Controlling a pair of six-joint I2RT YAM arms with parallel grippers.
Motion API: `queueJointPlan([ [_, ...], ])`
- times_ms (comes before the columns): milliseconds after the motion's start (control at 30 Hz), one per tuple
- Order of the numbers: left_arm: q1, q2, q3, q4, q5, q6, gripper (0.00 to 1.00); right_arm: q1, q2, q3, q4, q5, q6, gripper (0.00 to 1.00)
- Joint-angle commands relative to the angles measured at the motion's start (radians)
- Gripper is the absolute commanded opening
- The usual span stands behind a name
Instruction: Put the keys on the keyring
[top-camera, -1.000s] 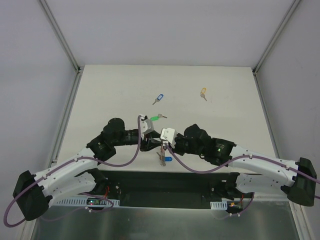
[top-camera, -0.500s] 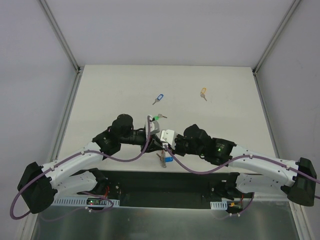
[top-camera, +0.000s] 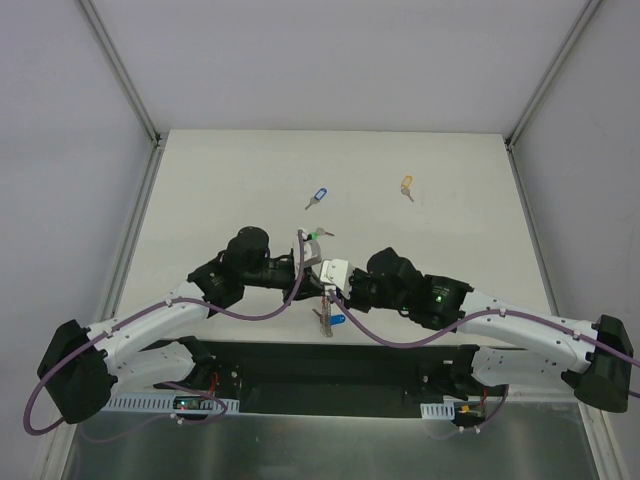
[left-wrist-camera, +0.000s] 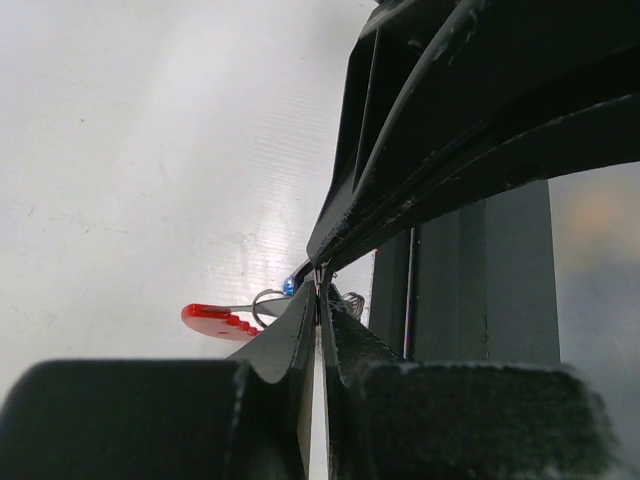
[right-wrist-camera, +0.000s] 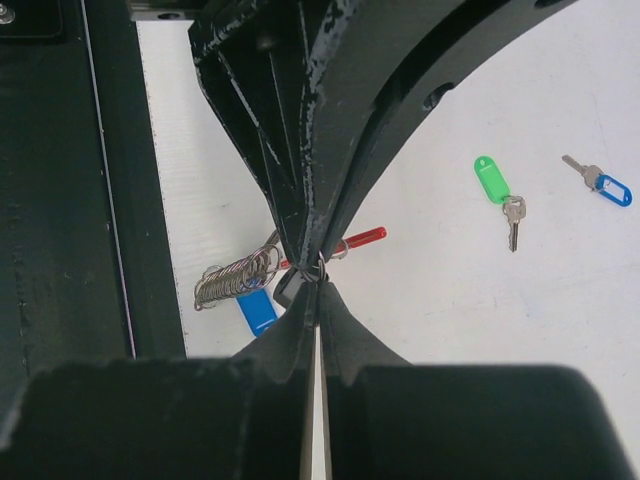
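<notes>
The keyring hangs between my two grippers, just above the table's near edge. The right wrist view shows its red band (right-wrist-camera: 362, 237), its grey ribbed coil (right-wrist-camera: 234, 279), a blue-tagged key (right-wrist-camera: 257, 311) and a black tag (right-wrist-camera: 289, 289) on it. My right gripper (right-wrist-camera: 320, 283) is shut on the keyring where a small metal ring sits. My left gripper (left-wrist-camera: 320, 295) meets it tip to tip and is shut on the same spot, with the red band (left-wrist-camera: 214, 319) sticking out to its left. Loose on the table lie a green-tagged key (top-camera: 318, 234), a blue-tagged key (top-camera: 318, 196) and a yellow-tagged key (top-camera: 406, 186).
The black base rail (top-camera: 330, 365) runs just in front of the hanging keyring at the table's near edge. White walls with metal frame posts (top-camera: 120, 75) close in the table on three sides.
My left gripper has dipped a little beside the right gripper and has shut on the keyring. The right arm has held still, and the loose keys have not moved.
</notes>
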Motion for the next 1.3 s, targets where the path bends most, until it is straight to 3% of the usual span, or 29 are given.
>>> queueJointPlan([
  [0,0.007,-0.054,0.017,0.053,-0.078,-0.025,0.0,0.002,-0.028,0.021,0.039,0.028,0.001,0.01],
  [167,0.038,-0.131,-0.119,0.3,-0.166,-0.207,0.0,-0.001,-0.072,-0.056,0.091,0.045,0.063,0.01],
  [400,0.038,-0.142,-0.207,0.512,-0.241,-0.333,0.0,0.005,-0.092,-0.142,0.234,0.032,0.159,0.02],
  [467,0.038,-0.14,-0.22,0.556,-0.249,-0.353,0.0,0.012,-0.071,-0.138,0.24,0.035,0.173,0.1],
  [567,0.039,-0.14,-0.224,0.563,-0.246,-0.35,0.0,0.012,-0.083,-0.15,0.26,0.084,0.188,0.27],
  [733,0.038,-0.168,-0.248,0.563,-0.261,-0.328,0.0,0.009,-0.19,-0.17,0.252,0.246,0.208,0.33],
  [900,0.038,-0.168,-0.247,0.572,-0.222,-0.31,0.0,-0.014,-0.213,-0.147,0.234,0.249,0.201,0.35],
  [1000,0.038,-0.167,-0.236,0.577,-0.168,-0.278,0.0,-0.074,-0.186,-0.105,0.213,0.144,0.193,0.35],
  [1033,0.039,-0.167,-0.233,0.577,-0.14,-0.256,0.0,-0.124,-0.18,-0.093,0.197,0.013,0.193,0.36],
  [1267,0.038,-0.173,-0.217,0.581,-0.039,-0.166,0.0,-0.329,-0.077,0.026,0.084,-0.463,0.178,0.36],
])
